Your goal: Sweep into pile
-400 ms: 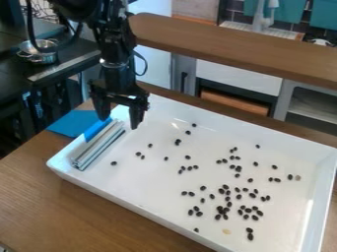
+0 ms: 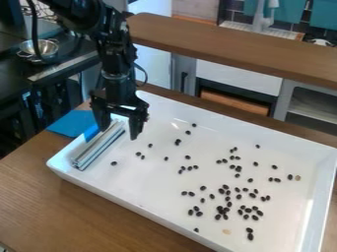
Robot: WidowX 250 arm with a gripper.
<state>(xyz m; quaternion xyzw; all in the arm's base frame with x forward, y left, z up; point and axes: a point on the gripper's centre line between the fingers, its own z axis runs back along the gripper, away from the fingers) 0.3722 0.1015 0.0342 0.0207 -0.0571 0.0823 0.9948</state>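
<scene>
Plainly wide apart, the fingers [image 2: 136, 128] by the far end of the silver bundle [image 2: 97, 147], contact unclear.

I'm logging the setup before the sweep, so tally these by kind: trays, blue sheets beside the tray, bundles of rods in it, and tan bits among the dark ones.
Tray: 1
Blue sheet: 1
Rod bundle: 1
Tan bits: 2
Total: 5
</scene>
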